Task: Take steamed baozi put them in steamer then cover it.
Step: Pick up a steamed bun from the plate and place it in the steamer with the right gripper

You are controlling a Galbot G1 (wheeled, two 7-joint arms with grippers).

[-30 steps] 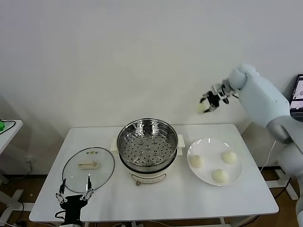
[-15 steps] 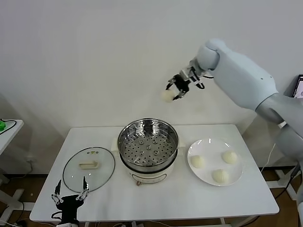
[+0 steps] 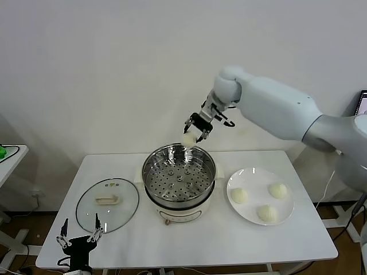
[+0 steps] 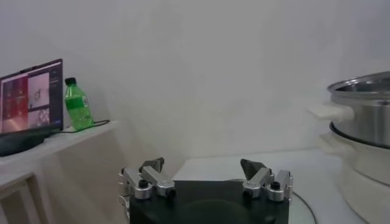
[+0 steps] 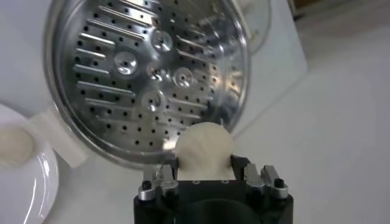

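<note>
My right gripper [image 3: 193, 132] is shut on one steamed baozi [image 3: 188, 139], a smooth cream-white bun, and hangs just above the back rim of the steamer [image 3: 179, 201]. In the right wrist view the bun [image 5: 203, 145] sits between the fingers, over the edge of the steamer's [image 5: 242, 73] bare perforated tray. Three more baozi [image 3: 238, 195] lie on the white plate [image 3: 257, 182] right of the steamer. The glass cover [image 3: 123, 212] lies flat on the table left of it. My left gripper [image 3: 79, 233] waits open at the table's front left edge, nothing between its fingers [image 4: 152, 165].
The white table [image 3: 200, 243] carries everything. A small side table [image 3: 10, 153] stands at far left, with a green bottle [image 4: 77, 105] and a laptop [image 4: 30, 97] on it. A screen [image 3: 361, 114] shows at the right edge.
My right arm has swung left with the baozi, from beside the plate to just over the steamer's back rim. The left gripper has drifted slightly left.
</note>
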